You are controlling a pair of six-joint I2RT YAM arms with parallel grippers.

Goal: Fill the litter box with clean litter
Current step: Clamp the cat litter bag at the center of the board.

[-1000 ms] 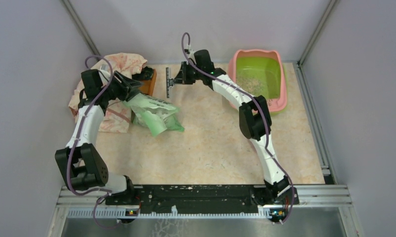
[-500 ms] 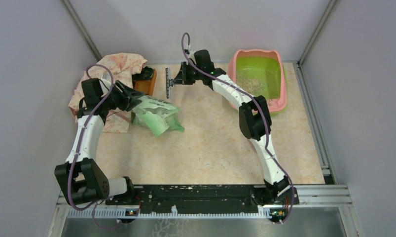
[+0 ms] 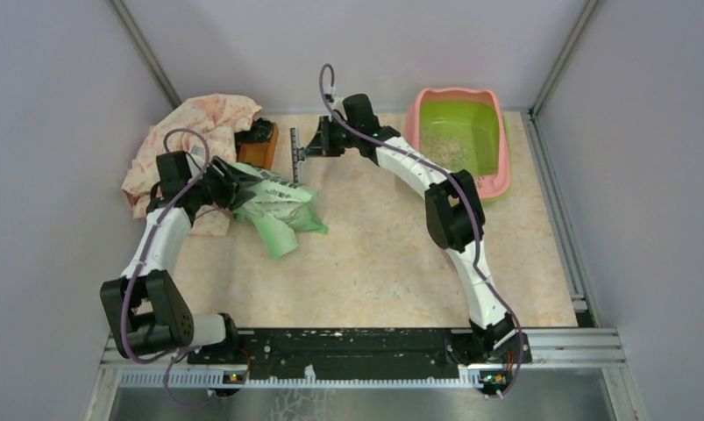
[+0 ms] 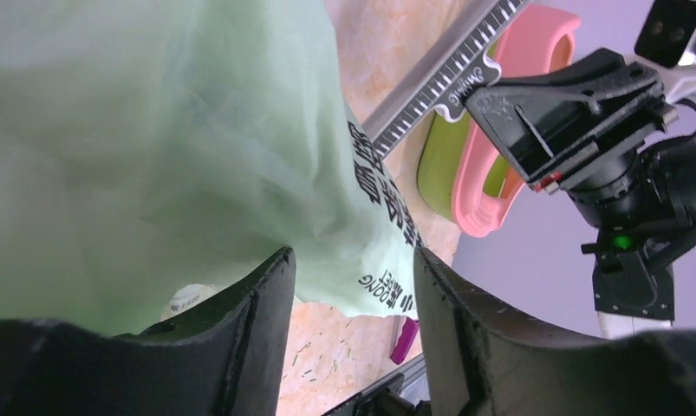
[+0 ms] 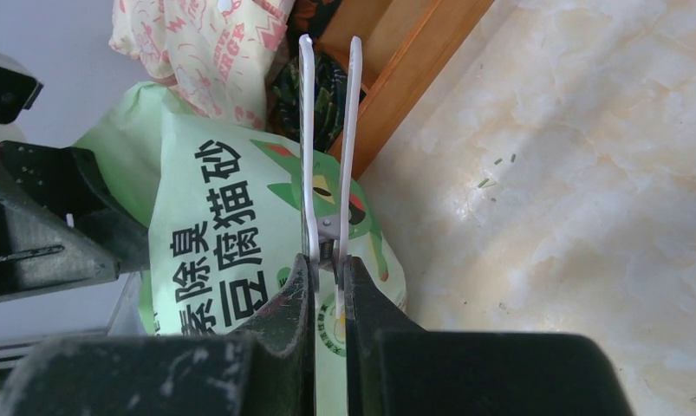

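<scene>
one grip on | left gripper [image 4: 348, 260] open at green bag [image 3: 282, 206] | right gripper [image 5: 327, 260] pinching white clip [image 5: 308, 130] | litter box [image 3: 502, 149] far right, little clean litter [image 3: 444, 145] inside | step: bag unclipped | next: tip bag over box

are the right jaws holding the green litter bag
No, the right jaws pinch a white clip, with the green litter bag lying behind it.
</scene>
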